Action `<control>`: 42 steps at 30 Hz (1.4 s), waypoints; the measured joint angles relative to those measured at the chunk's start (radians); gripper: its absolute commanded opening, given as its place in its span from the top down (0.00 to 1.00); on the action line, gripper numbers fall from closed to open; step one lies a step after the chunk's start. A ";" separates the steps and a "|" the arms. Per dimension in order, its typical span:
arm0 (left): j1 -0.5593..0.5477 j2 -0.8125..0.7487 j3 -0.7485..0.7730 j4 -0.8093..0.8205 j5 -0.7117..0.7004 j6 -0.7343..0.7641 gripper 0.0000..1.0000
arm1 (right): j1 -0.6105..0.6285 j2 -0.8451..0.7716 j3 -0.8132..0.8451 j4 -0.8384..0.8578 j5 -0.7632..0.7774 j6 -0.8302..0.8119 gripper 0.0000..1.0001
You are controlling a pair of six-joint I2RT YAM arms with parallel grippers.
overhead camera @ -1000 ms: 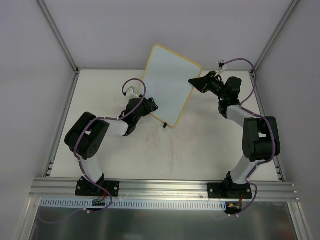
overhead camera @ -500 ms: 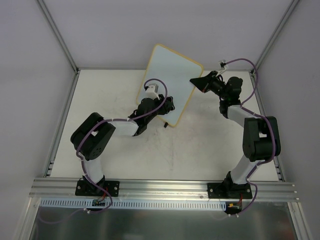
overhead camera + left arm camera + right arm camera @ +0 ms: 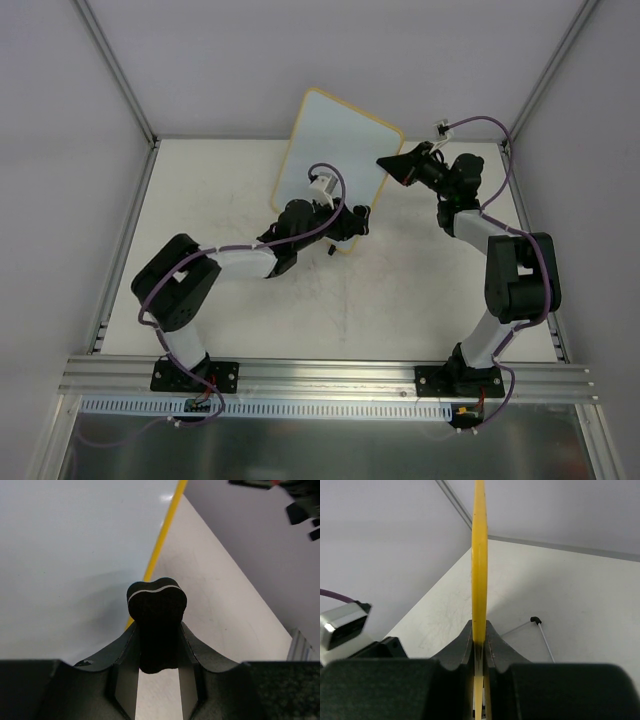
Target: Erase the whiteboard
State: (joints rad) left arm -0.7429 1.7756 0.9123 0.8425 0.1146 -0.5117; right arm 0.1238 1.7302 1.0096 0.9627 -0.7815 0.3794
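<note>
From above: shows the whiteboard [image 3: 338, 140] standing tilted at the far middle of the table [image 3: 420, 290], its face turned toward the left arm; places the left gripper [image 3: 363, 222] low at the board's near right corner; places the right gripper [image 3: 384, 163] against the board's right edge, higher up, well apart from the left one. From the left wrist: shows the fingers [image 3: 192, 652] clenched on a small black eraser [image 3: 156, 605], held upright between them with its notched top sticking out past the tips; sets the eraser just in front of the yellow rim [image 3: 165, 535], where white board face gives way to bare table; cannot tell whether the eraser touches the board. From the right wrist: looks straight along the board's yellow edge [image 3: 479, 555], which rises as a thin vertical band out of the gripper; shows both fingers [image 3: 495, 645] pinched tight on that edge, one on each side, grasping the whiteboard; shows a thin wire foot [image 3: 536, 620] with a black tip lying on the table to the right.
</note>
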 measured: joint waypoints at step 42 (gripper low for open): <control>0.352 -0.552 -0.362 -0.960 -0.128 -0.117 0.84 | 0.002 -0.002 0.000 0.002 -0.006 -0.003 1.00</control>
State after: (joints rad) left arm -0.3908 1.2232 0.5503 -0.1177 -0.0132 -0.6292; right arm 0.1253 1.7287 1.0096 0.9649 -0.7876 0.3759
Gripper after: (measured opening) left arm 0.300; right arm 0.093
